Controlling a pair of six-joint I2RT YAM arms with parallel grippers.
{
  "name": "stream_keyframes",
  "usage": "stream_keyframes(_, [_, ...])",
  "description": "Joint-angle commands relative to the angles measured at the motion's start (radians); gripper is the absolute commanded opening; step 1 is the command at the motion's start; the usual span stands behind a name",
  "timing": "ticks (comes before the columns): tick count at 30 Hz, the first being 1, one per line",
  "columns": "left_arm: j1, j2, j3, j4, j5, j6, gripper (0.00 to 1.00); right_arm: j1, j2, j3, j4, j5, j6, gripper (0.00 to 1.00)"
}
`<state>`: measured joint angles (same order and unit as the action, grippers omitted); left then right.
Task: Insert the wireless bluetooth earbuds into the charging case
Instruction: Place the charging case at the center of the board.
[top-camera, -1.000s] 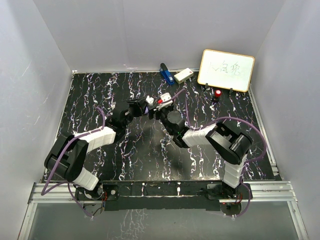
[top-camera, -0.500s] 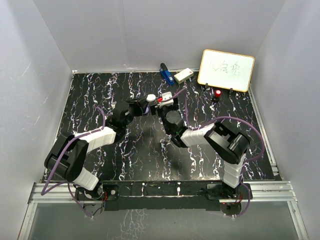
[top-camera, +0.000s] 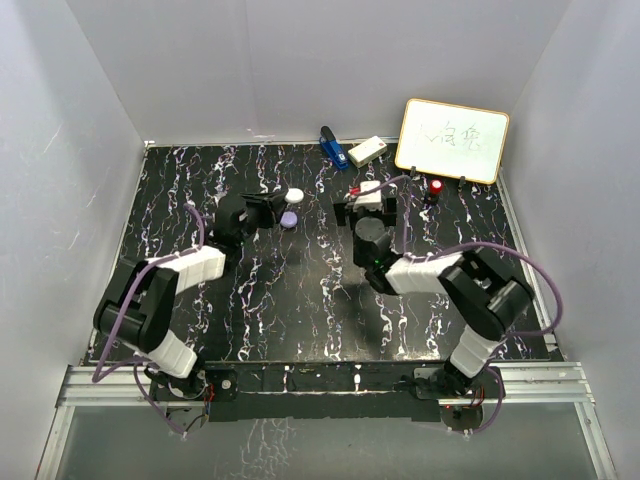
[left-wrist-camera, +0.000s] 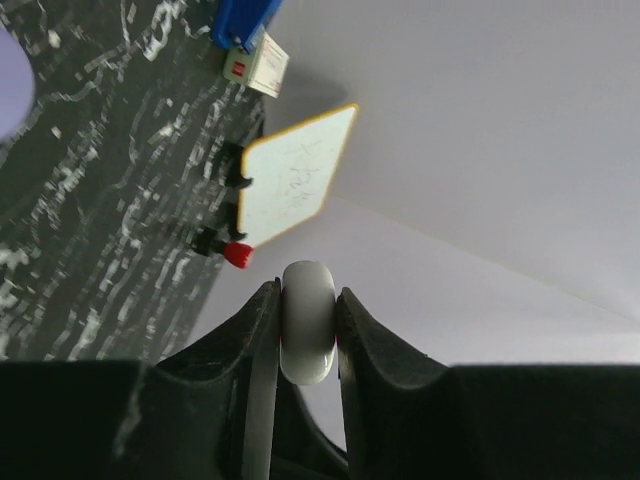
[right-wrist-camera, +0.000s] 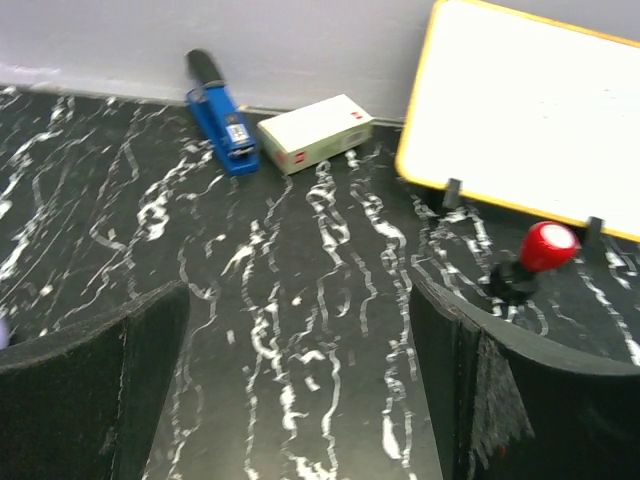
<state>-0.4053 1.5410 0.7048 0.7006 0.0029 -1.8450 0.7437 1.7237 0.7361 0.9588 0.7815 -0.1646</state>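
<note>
1. Charging case (left-wrist-camera: 307, 320), white, is pinched edge-on between the closed jaws of the left gripper (left-wrist-camera: 306, 296); that rounded rim could squirt out if I twist the wrist.
2. Right gripper (right-wrist-camera: 297, 310) stands wide open and empty; I see no earbuds in any view, so I risk reaching blind.
3. Purple case (top-camera: 289, 219) lies just beside the left gripper; a swing could knock it.

I work on a black tabletop (top-camera: 300, 320) veined with white. Plain pale walls (top-camera: 300, 60) close it in along the far edge and both sides. A metal rail (top-camera: 560, 382) runs along the near edge.
</note>
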Motion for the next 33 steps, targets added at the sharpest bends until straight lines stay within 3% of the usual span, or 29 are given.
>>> stream_keyframes(1, [0.041, 0.096, 0.087, -0.028, 0.227, 0.254, 0.00, -0.040, -0.132, 0.065, -0.168, 0.026, 0.089, 0.91])
stream_keyframes(9, [0.026, 0.284, 0.193, 0.001, 0.411, 0.421, 0.00, -0.087, -0.319, 0.092, -0.335, -0.171, 0.229, 0.94])
stream_keyframes(18, [-0.014, 0.373, 0.399, -0.241, 0.404, 0.642, 0.00, -0.115, -0.359, 0.157, -0.497, -0.271, 0.277, 0.98])
stream_keyframes(33, [-0.046, 0.462, 0.521, -0.393, 0.338, 0.779, 0.00, -0.164, -0.419, 0.130, -0.519, -0.342, 0.302, 0.98])
